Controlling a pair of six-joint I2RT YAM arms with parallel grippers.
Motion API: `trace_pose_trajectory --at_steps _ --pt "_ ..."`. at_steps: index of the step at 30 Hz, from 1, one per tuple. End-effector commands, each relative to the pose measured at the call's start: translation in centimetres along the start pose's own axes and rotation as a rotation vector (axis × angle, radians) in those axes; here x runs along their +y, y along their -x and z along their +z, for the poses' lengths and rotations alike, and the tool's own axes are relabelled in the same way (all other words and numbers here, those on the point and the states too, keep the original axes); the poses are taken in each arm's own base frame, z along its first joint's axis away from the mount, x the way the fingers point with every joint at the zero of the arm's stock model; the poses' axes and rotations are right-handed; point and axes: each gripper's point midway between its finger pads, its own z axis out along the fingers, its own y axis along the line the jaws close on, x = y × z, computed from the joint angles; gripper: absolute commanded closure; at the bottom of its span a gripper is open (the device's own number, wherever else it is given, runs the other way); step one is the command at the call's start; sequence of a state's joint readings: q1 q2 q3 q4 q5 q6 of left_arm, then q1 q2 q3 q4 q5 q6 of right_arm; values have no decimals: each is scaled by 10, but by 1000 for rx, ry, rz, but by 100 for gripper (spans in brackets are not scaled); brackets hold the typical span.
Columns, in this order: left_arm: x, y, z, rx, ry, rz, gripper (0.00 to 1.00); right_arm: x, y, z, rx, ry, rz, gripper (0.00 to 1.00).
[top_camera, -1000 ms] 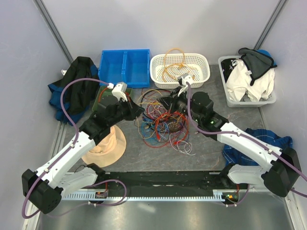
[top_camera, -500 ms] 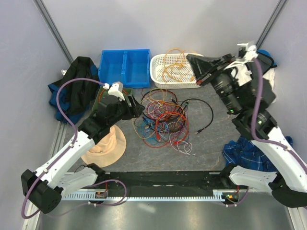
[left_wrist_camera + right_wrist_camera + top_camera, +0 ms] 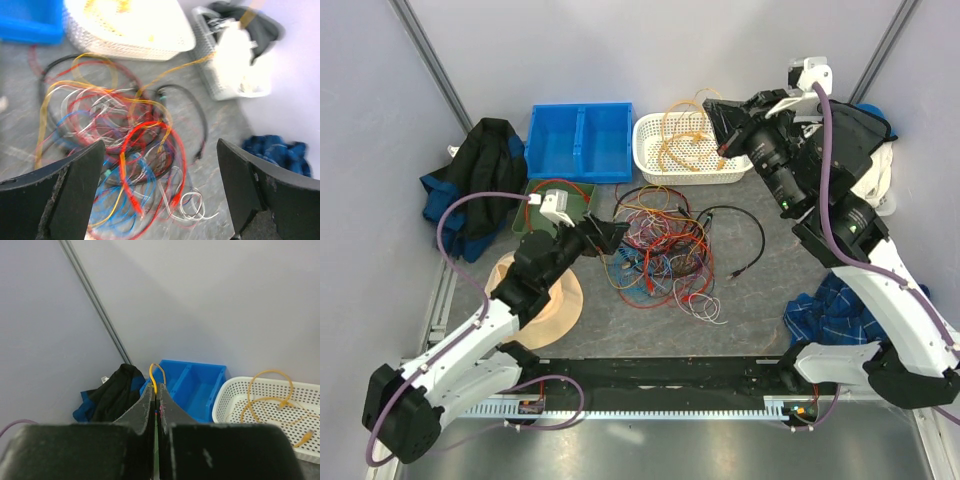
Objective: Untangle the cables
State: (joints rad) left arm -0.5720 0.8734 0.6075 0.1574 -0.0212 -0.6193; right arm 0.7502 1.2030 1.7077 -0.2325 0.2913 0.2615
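The cables [image 3: 655, 250] lie in a many-coloured tangle on the grey table, with a black one [image 3: 750, 235] looped out to the right. My left gripper [image 3: 610, 237] is at the tangle's left edge, open; in the left wrist view its gripper [image 3: 160, 145] has the cables [image 3: 125, 150] showing between the jaws, nothing gripped. My right gripper [image 3: 720, 118] is raised high over the white basket [image 3: 745, 165]. It is shut on a yellow cable [image 3: 155, 375], whose loop pokes out past the right gripper [image 3: 156, 390]. A yellow strand [image 3: 170, 75] rises from the tangle up to the right.
The white basket holds orange cables [image 3: 680, 145]. A blue bin [image 3: 580, 140] stands left of it. A dark jacket [image 3: 480, 185] lies at far left and a tan hat [image 3: 545, 300] under the left arm. A grey basket of clothes [image 3: 880, 170] and a blue cloth [image 3: 835, 305] are at right.
My right arm lifted from the tangle to high over the white basket, shut on the yellow cable. My left gripper opened and stayed at the tangle's left edge.
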Motion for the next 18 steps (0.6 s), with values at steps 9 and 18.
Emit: trace_pose_trajectory --at_steps 9,18 --pt "-60 15 35 -323 -344 225 0 34 34 -6 -8 117 150 100" --pt "-67 -7 72 -305 -417 185 2 45 53 -27 -1 177 199 100"
